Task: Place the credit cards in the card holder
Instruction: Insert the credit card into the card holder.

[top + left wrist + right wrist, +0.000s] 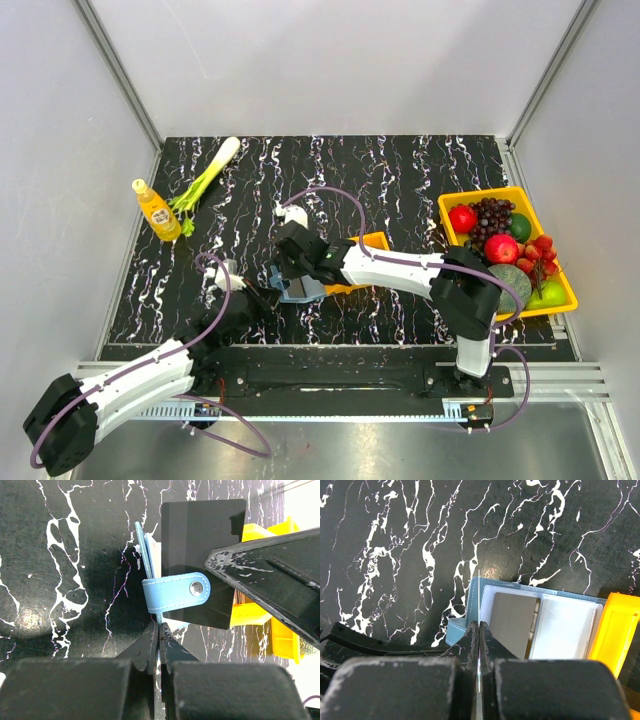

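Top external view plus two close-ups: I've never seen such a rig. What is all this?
Two robot arms are bolted at the near edge of the table. The top external view looks down from above; each close-up comes from a camera on one wrist. The left hand is shut on the edge of the blue card holder, and the right hand grips a dark credit card, edge-on in its own view. On it lie an orange tray, a yellow bin of fruit, a juice bottle and a spring onion.
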`<state>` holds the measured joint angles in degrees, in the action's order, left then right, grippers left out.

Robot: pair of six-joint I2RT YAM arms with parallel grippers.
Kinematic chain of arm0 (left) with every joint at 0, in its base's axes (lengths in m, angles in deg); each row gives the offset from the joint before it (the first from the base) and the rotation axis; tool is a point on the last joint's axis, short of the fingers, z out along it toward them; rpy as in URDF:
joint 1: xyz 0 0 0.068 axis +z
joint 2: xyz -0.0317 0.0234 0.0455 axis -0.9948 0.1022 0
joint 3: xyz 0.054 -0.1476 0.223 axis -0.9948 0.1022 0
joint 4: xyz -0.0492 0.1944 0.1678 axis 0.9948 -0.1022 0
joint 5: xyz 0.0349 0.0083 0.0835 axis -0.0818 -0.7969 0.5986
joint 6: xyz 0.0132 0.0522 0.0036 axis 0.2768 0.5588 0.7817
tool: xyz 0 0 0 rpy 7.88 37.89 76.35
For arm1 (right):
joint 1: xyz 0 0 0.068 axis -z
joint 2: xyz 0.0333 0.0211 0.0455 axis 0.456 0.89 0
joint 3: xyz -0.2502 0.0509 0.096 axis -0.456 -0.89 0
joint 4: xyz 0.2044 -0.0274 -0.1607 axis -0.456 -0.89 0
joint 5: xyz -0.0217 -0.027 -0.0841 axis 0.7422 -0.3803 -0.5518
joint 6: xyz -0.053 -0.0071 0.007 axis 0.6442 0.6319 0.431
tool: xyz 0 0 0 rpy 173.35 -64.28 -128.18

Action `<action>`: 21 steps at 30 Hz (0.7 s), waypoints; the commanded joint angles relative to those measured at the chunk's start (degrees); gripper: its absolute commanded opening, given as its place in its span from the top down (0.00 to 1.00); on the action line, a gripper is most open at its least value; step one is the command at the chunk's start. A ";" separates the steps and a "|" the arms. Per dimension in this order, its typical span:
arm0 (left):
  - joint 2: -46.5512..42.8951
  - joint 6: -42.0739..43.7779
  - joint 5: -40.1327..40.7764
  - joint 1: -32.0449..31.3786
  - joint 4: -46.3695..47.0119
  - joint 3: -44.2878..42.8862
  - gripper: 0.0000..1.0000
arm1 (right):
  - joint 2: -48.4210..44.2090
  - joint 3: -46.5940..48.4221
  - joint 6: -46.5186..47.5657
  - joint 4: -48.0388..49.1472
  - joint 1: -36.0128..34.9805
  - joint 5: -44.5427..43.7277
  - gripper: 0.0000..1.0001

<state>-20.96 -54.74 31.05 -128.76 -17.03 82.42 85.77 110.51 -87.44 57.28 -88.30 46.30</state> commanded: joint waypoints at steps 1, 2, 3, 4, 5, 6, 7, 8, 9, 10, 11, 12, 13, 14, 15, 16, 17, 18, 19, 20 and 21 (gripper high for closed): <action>-0.74 0.39 -0.24 0.15 2.62 0.96 1.00 | 0.93 0.25 0.21 1.20 -0.88 -1.66 1.00; -0.48 0.30 -0.24 0.24 2.71 0.87 1.00 | 1.10 0.42 0.39 0.76 -1.06 -2.09 1.00; -0.39 0.39 -0.33 0.24 2.71 0.87 1.00 | 1.28 0.69 0.48 0.49 -1.15 -2.45 1.00; -0.21 0.39 -0.42 0.15 2.80 0.79 1.00 | 1.28 0.69 0.57 0.32 -1.23 -2.45 1.00; -0.13 0.39 -0.42 0.24 2.89 0.79 1.00 | 1.11 0.78 0.65 0.40 -1.24 -2.71 1.00; -0.04 0.39 -0.42 0.15 3.06 0.79 1.00 | 0.93 0.87 0.92 0.40 -1.32 -2.98 1.00; 0.05 0.39 -0.42 0.15 3.15 0.70 1.00 | 1.02 1.21 1.27 -0.12 -1.41 -3.41 1.00; 0.05 0.39 -0.42 0.24 2.98 0.70 1.00 | 1.02 1.74 1.88 -0.82 -1.41 -4.20 1.00; 0.05 0.48 -0.42 0.24 2.98 0.61 1.00 | 1.10 2.27 2.32 -1.70 -1.50 -4.99 1.00; 0.05 0.48 -0.42 0.24 2.89 0.70 1.00 | 1.28 2.53 2.59 -2.40 -1.50 -5.61 1.00; -0.04 0.48 -0.42 0.15 2.89 0.61 1.00 | 1.11 2.54 2.76 -2.67 -1.50 -6.31 1.00; 0.05 0.39 -0.33 0.24 2.89 0.70 1.00 | 0.84 2.45 2.94 -2.76 -1.50 -6.84 1.00; -0.04 0.48 -0.33 0.24 2.80 0.70 1.00 | 0.49 2.27 3.11 -2.85 -1.50 -7.37 1.00; -0.04 0.48 -0.42 0.24 2.80 0.70 1.00 | 0.06 2.01 3.29 -2.85 -1.50 -7.72 1.00; -0.04 0.57 -0.42 0.24 2.71 0.61 1.00 | -0.30 2.01 3.29 -2.76 -1.50 -7.81 1.00; -0.04 0.48 -0.42 0.24 2.71 0.70 1.00 | -0.74 2.10 3.55 -2.93 -1.50 -7.72 1.00; -0.04 0.48 -0.42 0.15 2.71 0.70 1.00 | -1.18 1.92 3.64 -2.76 -1.50 -7.46 1.00; 0.05 0.48 -0.33 0.15 2.71 0.70 1.00 | -1.61 2.01 3.73 -2.59 -1.50 -7.29 1.00; 0.05 0.48 -0.33 0.15 2.71 0.61 1.00 | -1.88 2.10 3.73 -2.58 -1.50 -7.11 1.00; 0.14 0.48 -0.33 0.24 2.71 0.70 1.00 | -2.32 2.10 3.82 -2.41 -1.50 -7.20 1.00; 0.14 0.39 -0.33 0.15 2.71 0.70 1.00 | -2.67 2.01 3.82 -2.50 -1.41 -7.46 1.00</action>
<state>-20.79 -54.74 31.05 -128.76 -17.05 82.42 86.62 110.75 -84.99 54.83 -89.23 41.73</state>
